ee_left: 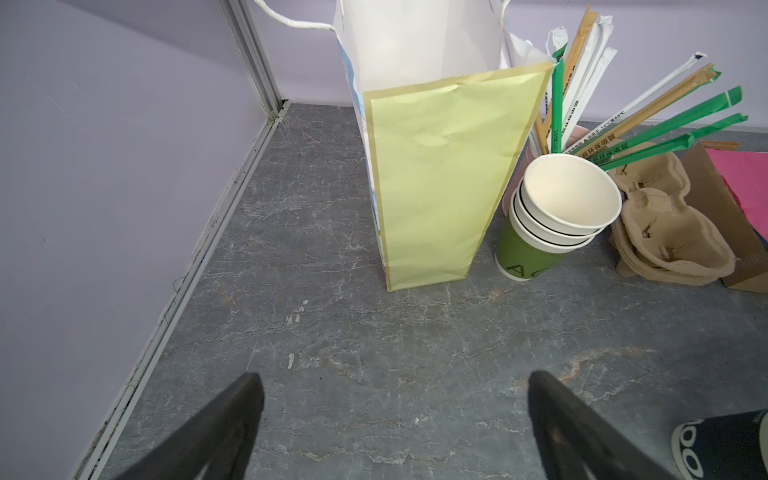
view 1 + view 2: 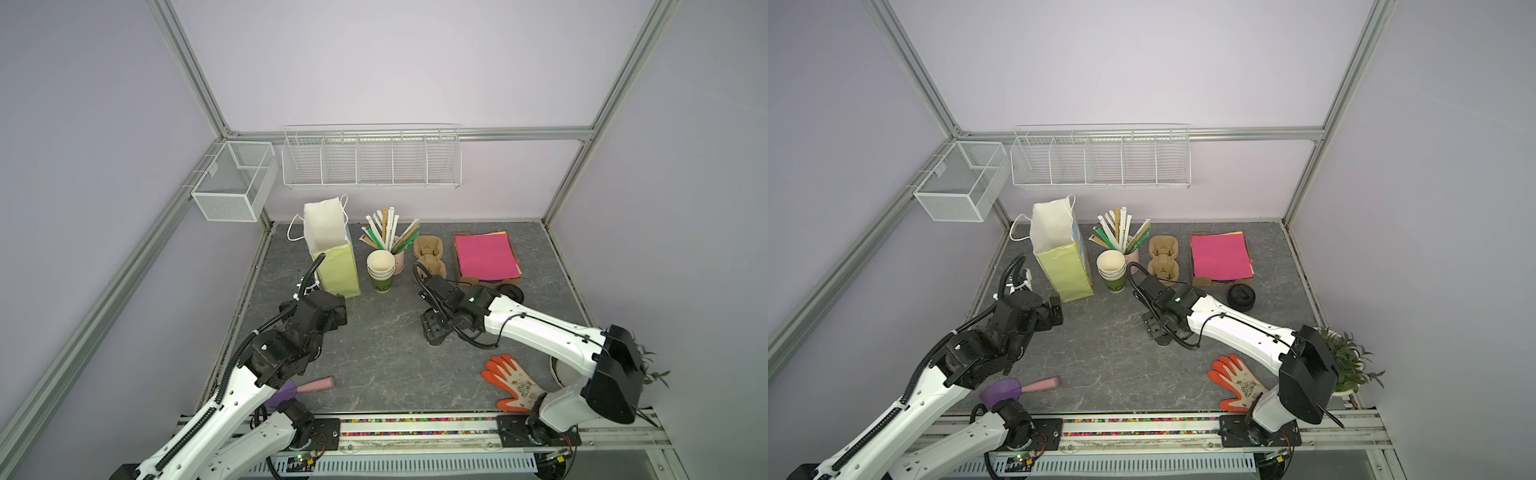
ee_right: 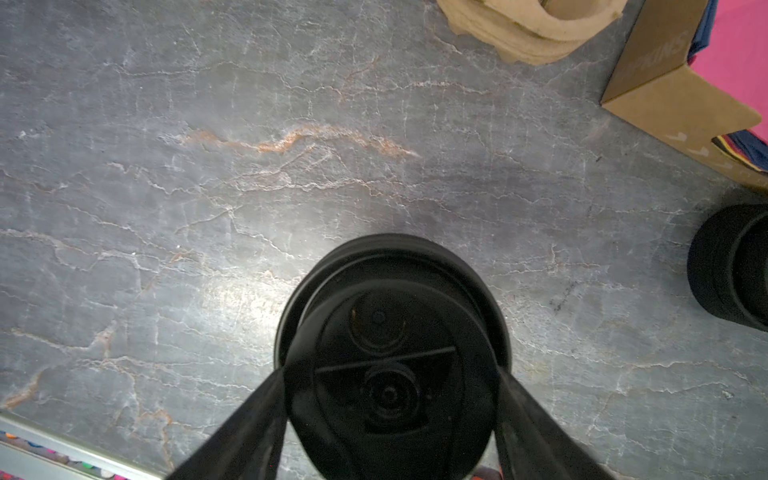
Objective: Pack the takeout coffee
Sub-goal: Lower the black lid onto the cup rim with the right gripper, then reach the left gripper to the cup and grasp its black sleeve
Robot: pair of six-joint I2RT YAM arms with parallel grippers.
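Plainly, the step in hand is securing the cup for the lift. In the right wrist view the right gripper [image 3: 390, 374] has its jaws grasping the takeout coffee [image 3: 390, 320], 1 finger pressed to each side just under its rim. The cup appears to stand upright on the counter [image 3: 208, 187], near the middle. To do this well, I judge, the squeeze should be only firm enough to hold without crushing the cup, and the lift should go straight up and level. Another black round thing [image 3: 731, 266] sits apart toward the counter's right edge, near the cardboard box [image 3: 673, 95]; I cannot tell what it is.

In the left wrist view the left gripper [image 1: 392, 374] is released and empty, its 2 jaws spread wide over bare counter. It faces the paper bag [image 1: 436, 187], which stands upright and open-mouthed near the far-left corner, just beside the stack of green cups [image 1: 552, 224]. It could steady the bag.

In both top views the right arm [image 2: 540, 328] reaches in from the near-right corner, forearm low, wrist bent so the jaws point down. The left arm [image 2: 232, 399] is raised and folded, wrist tipped toward the bag, close to it but apart.
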